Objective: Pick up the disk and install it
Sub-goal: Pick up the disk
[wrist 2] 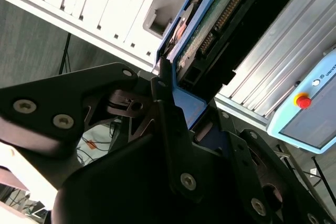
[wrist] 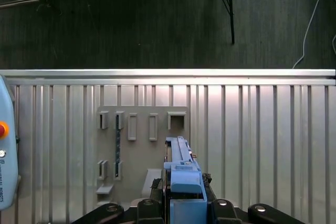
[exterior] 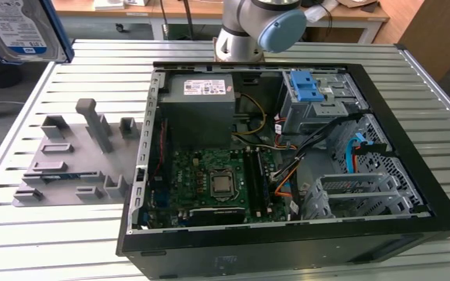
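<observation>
Slatted metal table point(wrist: 262, 129) well below, disk point(wrist: 182, 166) held edge-on, clamped in the end effector point(wrist 2: 189, 103).

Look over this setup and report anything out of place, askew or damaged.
Nothing looks damaged or spilled. The only thing off a surface is the disk, clamped in the hand and held up at the exterior view's upper left, apart from the open computer case.
</observation>
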